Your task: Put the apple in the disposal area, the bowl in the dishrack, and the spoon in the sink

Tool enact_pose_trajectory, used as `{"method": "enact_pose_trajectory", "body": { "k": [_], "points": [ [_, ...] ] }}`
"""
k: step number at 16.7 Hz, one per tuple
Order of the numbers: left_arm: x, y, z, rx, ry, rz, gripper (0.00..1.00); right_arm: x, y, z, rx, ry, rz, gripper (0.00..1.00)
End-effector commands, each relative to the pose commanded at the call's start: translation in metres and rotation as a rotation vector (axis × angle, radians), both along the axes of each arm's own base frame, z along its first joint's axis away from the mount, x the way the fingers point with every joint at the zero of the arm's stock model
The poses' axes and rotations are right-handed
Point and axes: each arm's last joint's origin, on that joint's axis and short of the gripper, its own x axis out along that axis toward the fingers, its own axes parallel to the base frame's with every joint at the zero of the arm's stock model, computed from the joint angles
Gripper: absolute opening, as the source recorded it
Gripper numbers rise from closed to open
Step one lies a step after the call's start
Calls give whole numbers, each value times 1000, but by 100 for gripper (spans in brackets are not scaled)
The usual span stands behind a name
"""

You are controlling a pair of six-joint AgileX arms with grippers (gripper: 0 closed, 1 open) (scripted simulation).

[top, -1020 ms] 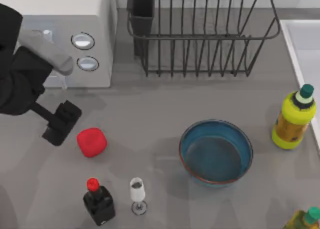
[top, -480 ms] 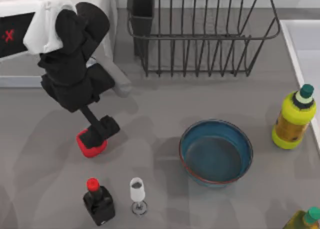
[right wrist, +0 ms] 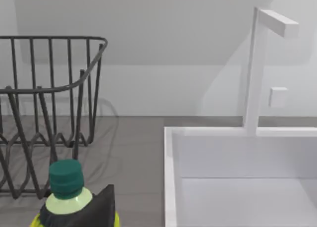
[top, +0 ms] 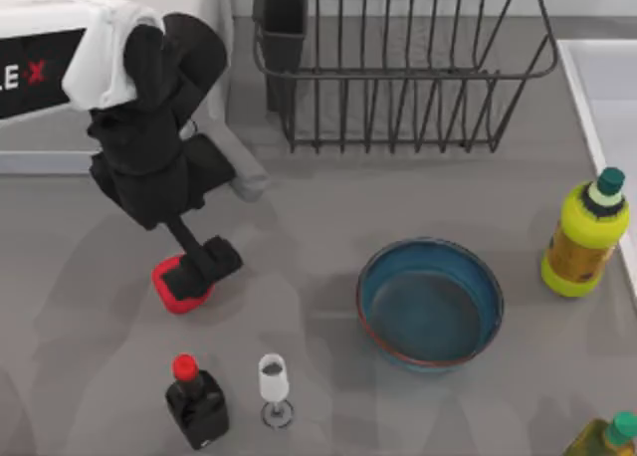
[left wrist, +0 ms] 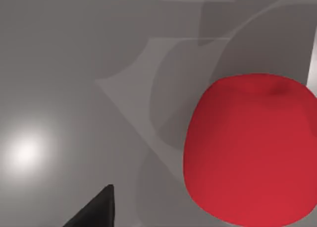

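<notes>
My left gripper (top: pixel 202 266) sits down over the small matte red apple (top: pixel 177 286) (finger spacing: I cannot tell). The apple rests on the grey table (top: pixel 318 227), left of the wide blue orange-rimmed bowl (top: pixel 430 303), beyond the black red-capped bottle (top: pixel 196 401).

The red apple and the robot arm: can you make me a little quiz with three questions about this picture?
1. True or false: the left gripper is over the apple.
2. Which stands nearest the black bottle? A) wine glass B) yellow bottle C) dishrack
3. Fill in: the bowl sits on the ____, not in the dishrack.

Key: 1 true; 2 A; 3 table.
</notes>
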Motion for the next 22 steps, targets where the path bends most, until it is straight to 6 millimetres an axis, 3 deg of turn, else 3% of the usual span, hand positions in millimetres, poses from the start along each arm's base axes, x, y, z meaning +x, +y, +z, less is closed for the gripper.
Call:
{"method": "enact_pose_trajectory", "body": {
  "k": [7, 12, 22],
  "points": [
    [1, -1, -60, -2, -4, -2, 100, 0, 0, 0, 0, 0, 0, 100],
    [0, -1, -64, -1, -1, -2, 100, 0, 0, 0, 0, 0, 0, 100],
    [0, -1, -64, -1, -1, -2, 25, 0, 0, 0, 0, 0, 0, 100]
  ]
}}
